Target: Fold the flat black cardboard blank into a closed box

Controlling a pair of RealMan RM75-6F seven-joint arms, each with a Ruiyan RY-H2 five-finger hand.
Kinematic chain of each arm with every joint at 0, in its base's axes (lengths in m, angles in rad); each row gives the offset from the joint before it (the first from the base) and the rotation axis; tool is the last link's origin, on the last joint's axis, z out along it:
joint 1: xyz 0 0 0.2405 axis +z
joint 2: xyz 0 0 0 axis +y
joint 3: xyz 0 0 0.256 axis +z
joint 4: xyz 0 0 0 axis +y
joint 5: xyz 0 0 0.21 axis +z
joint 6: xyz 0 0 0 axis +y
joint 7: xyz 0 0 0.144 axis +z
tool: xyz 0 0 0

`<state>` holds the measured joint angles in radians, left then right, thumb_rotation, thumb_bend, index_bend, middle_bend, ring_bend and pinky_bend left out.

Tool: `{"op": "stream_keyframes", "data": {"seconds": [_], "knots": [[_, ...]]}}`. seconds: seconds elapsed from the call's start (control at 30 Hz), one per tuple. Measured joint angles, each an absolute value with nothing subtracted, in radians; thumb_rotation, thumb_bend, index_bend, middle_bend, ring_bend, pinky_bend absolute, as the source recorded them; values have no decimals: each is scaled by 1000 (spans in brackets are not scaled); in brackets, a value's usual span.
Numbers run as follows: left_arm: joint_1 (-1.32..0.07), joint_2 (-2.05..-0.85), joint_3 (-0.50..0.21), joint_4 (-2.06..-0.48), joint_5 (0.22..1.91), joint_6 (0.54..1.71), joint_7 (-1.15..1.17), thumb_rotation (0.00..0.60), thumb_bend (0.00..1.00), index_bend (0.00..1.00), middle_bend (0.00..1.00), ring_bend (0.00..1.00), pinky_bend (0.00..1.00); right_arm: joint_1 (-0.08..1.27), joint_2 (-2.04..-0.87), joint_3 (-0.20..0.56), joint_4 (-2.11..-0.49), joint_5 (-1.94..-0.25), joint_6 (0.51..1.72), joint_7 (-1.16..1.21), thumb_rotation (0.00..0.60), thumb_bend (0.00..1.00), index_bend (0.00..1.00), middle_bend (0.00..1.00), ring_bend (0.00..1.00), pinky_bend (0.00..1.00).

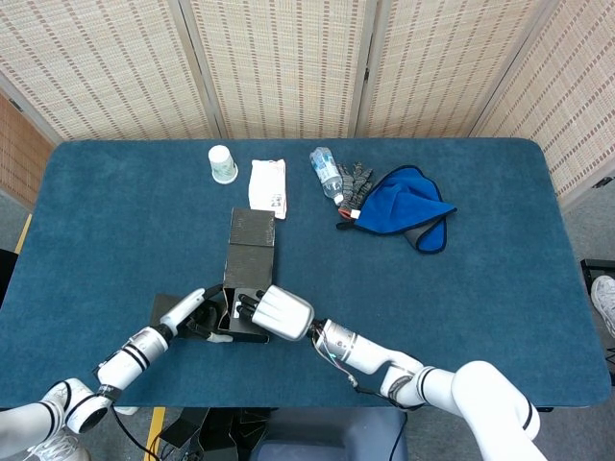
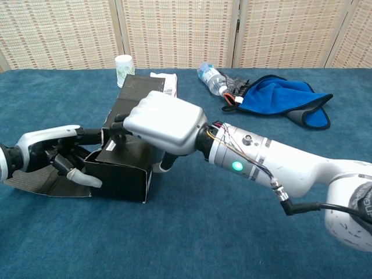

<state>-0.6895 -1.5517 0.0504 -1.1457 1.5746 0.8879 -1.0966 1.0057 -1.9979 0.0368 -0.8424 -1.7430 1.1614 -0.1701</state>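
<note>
The half-folded black cardboard box (image 1: pixel 245 288) lay near the front edge of my blue-covered counter (image 1: pixel 461 298), its long body running away from me toward the far side. From the head view I saw it as a dark strip, with one flat flap (image 1: pixel 165 309) spread on the cloth to its left. The chest view gave what the head view could not: the near end stood up as an open-walled cell, with a small white label (image 2: pixel 110 148) on its top edge.

My right robot hand (image 2: pixel 164 121) rested over the top of the near end, fingers curled down onto the cardboard and the thumb tucked against the right wall. In the head view that robot hand (image 1: pixel 281 312) hid most of the contact. My left robot hand (image 2: pixel 55 153) sat at the left side of the box, fingers spread and touching the left wall, with the flat flap under it. Whether it actually gripped the card I could not tell.

Along the far side stood a white paper cup (image 1: pixel 222 163), a white packet (image 1: pixel 267 185), a clear plastic bottle lying down (image 1: pixel 327 173), dark gloves (image 1: pixel 356 181) and a crumpled blue cloth (image 1: pixel 404 206), all but the packet well apart from the box.
</note>
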Motion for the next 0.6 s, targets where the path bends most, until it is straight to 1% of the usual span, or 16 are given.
{"op": "stream_keyframes", "data": {"seconds": [0.2, 0.6], "knots": [[-691, -1555, 57, -1137, 1577, 891, -1098, 600, 103, 201, 178, 646, 874, 1003, -1988, 37, -853, -1746, 1164, -175, 600, 54, 383, 383, 703, 1000], [-700, -1564, 58, -1124, 1580, 898, -1103, 600, 103, 196, 177, 646, 874, 996, -1978, 26, -871, -1747, 1144, -191, 600, 90, 399, 387, 704, 1000]]}}
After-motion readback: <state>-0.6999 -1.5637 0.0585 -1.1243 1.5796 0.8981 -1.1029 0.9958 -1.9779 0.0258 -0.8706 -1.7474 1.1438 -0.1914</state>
